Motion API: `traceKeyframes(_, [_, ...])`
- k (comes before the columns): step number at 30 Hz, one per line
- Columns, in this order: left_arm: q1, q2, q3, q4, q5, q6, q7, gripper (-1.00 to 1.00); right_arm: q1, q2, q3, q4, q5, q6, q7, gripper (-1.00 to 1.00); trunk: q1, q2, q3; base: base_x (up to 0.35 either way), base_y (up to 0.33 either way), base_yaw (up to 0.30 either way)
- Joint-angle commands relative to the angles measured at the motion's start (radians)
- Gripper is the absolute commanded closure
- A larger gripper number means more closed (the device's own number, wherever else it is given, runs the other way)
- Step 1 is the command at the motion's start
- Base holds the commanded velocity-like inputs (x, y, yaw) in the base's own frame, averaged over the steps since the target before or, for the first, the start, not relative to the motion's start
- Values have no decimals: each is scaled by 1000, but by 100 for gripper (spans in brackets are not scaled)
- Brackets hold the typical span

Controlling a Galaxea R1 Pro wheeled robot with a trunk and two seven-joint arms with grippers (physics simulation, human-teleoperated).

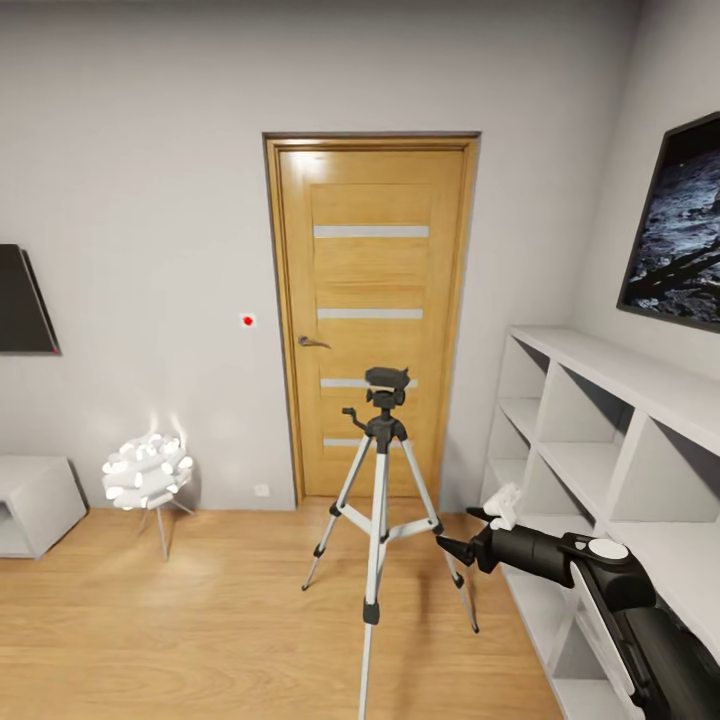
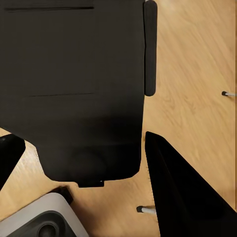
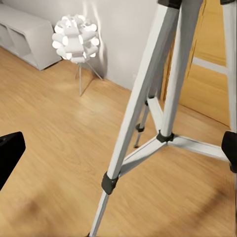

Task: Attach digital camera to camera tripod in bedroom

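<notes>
I see the camera tripod (image 1: 378, 500) standing on the wood floor (image 1: 200, 620) in front of the wooden door (image 1: 370, 310), its black head on top with nothing mounted. My right gripper (image 1: 470, 532) is just beside the tripod's right leg, its fingers spread and holding nothing. In the right wrist view the silver legs (image 3: 148, 108) are very near, and a white lamp (image 3: 75, 38) stands by the wall. I cannot tell the state of the left gripper.

The camera tripod (image 1: 380, 500) stands before the wooden door (image 1: 370, 320); the right gripper (image 1: 470, 533) hangs beside its leg
</notes>
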Motion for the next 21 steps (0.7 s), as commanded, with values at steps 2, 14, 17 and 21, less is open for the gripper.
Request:
traceKeyframes(2, [0, 0, 0, -2, 1, 7, 5, 100, 0, 0, -1, -2, 7, 4, 7, -100, 1, -1, 0, 108, -82, 0])
traceKeyframes(14, [0, 0, 0, -2, 1, 7, 5, 100, 0, 0, 0, -7, 8, 5, 8, -100, 1, -1, 0, 27, -20, 20])
traceKeyframes(17, [0, 0, 0, -2, 1, 7, 5, 100, 0, 0, -2, -5, 10, 6, 7, -100, 1, -1, 0, 2, -1, 170])
traceKeyframes(21, [0, 0, 1, -2, 1, 7, 5, 100, 0, 0, -1, -3, 12, 35, 7, -100, 1, -1, 0, 1, -1, 168])
